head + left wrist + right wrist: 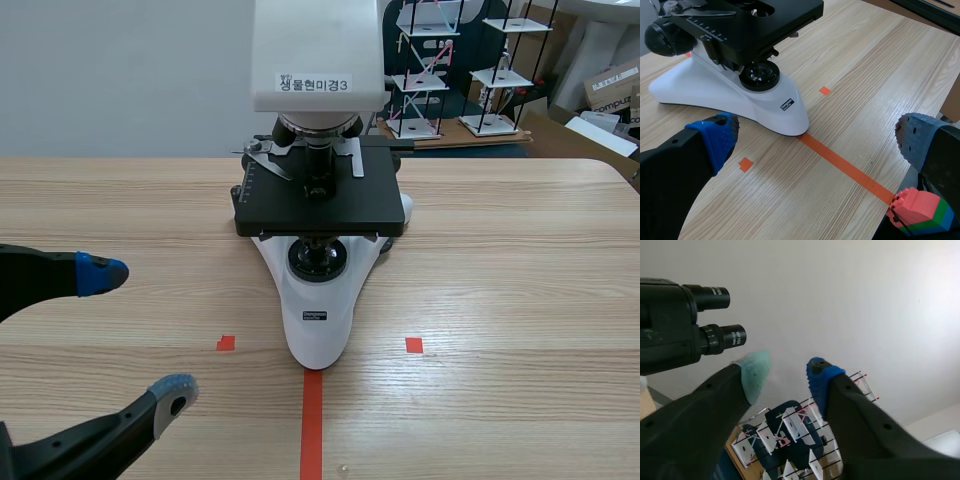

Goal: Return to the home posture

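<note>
A white microscope (318, 200) with a black stage stands at the table's middle, its base pointing toward me. My left gripper (136, 332) hovers low at the near left, open, with nothing between its blue pads. In the left wrist view the microscope's base (730, 95) lies just ahead of the left gripper (815, 145), whose fingers stand wide apart. The right arm is out of the scene view. In its own view the right gripper (787, 377) is raised toward the wall, fingers apart and holding nothing, beside the black eyepieces (715, 335).
Small white shelf racks (450, 70) and a cardboard box (610, 85) stand behind the table's far right; the racks (790, 435) also show beyond the right gripper. A pink, green and blue brick block (920, 212) sits at the table's near edge by the left gripper's finger.
</note>
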Robot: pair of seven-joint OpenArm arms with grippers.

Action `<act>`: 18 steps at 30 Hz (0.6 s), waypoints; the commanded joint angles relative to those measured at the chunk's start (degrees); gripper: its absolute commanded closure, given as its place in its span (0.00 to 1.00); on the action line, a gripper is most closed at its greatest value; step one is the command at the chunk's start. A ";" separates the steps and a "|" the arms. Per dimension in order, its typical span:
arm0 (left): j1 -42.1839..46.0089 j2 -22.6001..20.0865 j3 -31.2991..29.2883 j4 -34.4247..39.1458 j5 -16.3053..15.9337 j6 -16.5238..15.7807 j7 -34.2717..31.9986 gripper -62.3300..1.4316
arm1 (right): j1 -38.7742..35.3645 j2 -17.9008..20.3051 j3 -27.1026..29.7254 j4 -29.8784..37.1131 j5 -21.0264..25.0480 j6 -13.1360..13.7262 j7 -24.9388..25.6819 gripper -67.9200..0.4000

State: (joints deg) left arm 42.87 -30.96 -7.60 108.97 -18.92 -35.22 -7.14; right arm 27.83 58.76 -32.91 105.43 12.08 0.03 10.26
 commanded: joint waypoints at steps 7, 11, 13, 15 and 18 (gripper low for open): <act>0.11 -0.20 -0.15 0.48 -0.55 -0.09 -0.76 0.00 | -19.89 0.42 12.09 6.21 0.17 -5.20 4.81 0.37; 0.11 -0.20 -0.15 0.48 -0.55 -0.09 -0.76 0.00 | -31.82 -0.15 17.25 9.42 0.17 -5.38 6.01 0.25; 0.11 -0.20 -0.15 0.48 -0.55 -0.09 -0.76 0.00 | -37.66 -1.07 19.39 10.93 0.15 -6.64 6.27 0.18; 0.11 -0.20 -0.15 0.48 -0.55 -0.09 -0.76 0.00 | -43.32 -2.27 21.14 12.20 0.11 -8.39 7.13 0.10; 0.11 -0.20 -0.15 0.48 -0.55 -0.09 -0.76 0.00 | -51.58 -4.90 23.37 13.44 -0.15 -10.12 8.57 0.01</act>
State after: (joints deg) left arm 42.87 -30.96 -7.60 108.97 -18.92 -35.22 -7.14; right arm -23.92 54.43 -10.00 118.24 11.86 -9.54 18.22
